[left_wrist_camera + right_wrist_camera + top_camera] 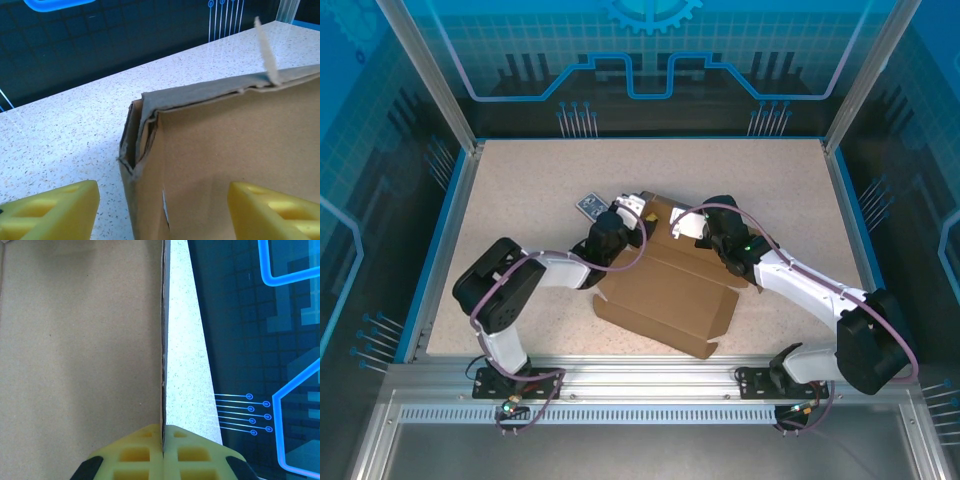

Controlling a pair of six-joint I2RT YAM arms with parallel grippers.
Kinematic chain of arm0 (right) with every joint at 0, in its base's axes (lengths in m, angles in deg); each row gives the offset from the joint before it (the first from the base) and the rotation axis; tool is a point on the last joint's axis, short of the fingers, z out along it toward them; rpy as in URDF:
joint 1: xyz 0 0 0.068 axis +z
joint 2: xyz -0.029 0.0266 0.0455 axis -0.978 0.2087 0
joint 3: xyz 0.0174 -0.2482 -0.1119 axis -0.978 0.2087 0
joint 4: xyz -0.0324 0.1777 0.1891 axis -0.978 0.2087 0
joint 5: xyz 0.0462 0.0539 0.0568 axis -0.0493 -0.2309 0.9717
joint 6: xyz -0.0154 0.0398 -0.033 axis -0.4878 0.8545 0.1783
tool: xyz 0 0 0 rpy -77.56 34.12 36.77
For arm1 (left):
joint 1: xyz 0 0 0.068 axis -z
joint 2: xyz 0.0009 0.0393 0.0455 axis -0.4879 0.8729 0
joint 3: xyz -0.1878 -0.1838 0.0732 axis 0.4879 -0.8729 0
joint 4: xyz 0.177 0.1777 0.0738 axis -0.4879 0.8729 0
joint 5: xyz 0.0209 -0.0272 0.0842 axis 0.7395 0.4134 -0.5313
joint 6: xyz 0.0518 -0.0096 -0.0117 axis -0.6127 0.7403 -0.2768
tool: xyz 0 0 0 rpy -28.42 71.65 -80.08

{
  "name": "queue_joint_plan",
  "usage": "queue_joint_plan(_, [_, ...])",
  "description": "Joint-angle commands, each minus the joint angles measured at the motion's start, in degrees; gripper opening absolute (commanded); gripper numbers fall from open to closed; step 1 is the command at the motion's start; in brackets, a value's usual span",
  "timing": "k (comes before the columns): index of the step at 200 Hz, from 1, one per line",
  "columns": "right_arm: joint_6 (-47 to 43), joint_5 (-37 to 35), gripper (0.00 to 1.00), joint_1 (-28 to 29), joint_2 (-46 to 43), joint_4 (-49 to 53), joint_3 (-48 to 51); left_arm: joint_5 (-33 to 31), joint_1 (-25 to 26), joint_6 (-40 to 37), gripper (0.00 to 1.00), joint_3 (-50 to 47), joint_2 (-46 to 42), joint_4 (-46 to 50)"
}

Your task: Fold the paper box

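The brown paper box (665,295) lies half-folded on the speckled table (520,190), between the two grippers. The left gripper (164,192) is released, a yellow finger (50,212) on either side of the box's corner. The right gripper (163,436) is clenched on the edge of a cardboard wall. A small patterned card pack (590,206) lies just left of the left gripper.

Paper box (670,295) on table (520,180), centre. Card pack (590,206) on table at box's 10 o'clock, near far-left corner. Left gripper (638,205) at 11 o'clock corner; right gripper (682,225) on far edge, 12 o'clock.
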Motion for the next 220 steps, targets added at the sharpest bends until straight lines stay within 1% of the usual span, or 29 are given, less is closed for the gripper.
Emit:
queue_joint_plan(1, [1.0, 0.7, 0.00, -0.3, -1.5, 2.0, -0.2, 5.3, -1.7, 3.1, 0.71, -0.8, -3.8, 1.4])
queue_joint_plan(13, [1.1, 0.9, 0.00, -0.3, -1.5, 2.0, -0.2, 8.4, -3.4, 4.9, 0.69, -0.3, -4.0, 3.1])
queue_joint_plan(34, [1.0, 0.9, 0.00, -0.3, -1.3, 2.0, -0.3, 13.7, -6.3, 8.0, 0.63, 0.0, -3.6, 3.1])
queue_joint_plan(61, [1.1, 1.0, 0.00, -0.3, -1.1, 2.0, -0.4, 17.4, -8.0, 9.0, 0.52, 1.6, -2.0, 3.4])
queue_joint_plan(79, [1.0, 0.9, 0.00, -0.4, -1.1, 2.2, -0.5, 19.0, -8.1, 8.4, 0.47, 2.9, -0.9, 4.4])
queue_joint_plan(137, [1.4, 0.8, 0.00, -0.5, -0.9, 2.2, -0.9, 19.6, -8.1, 7.5, 0.31, 4.4, 1.4, 4.7])
queue_joint_plan(180, [2.2, 0.5, 0.00, -0.4, -0.5, 1.8, -1.3, 19.6, -8.0, 7.1, 0.12, 4.5, 2.4, 3.7])
queue_joint_plan(220, [4.2, 0.5, 0.00, -0.4, -0.7, 2.2, -2.1, 18.3, -7.6, 6.8, 0.01, 4.2, 2.1, 2.2])
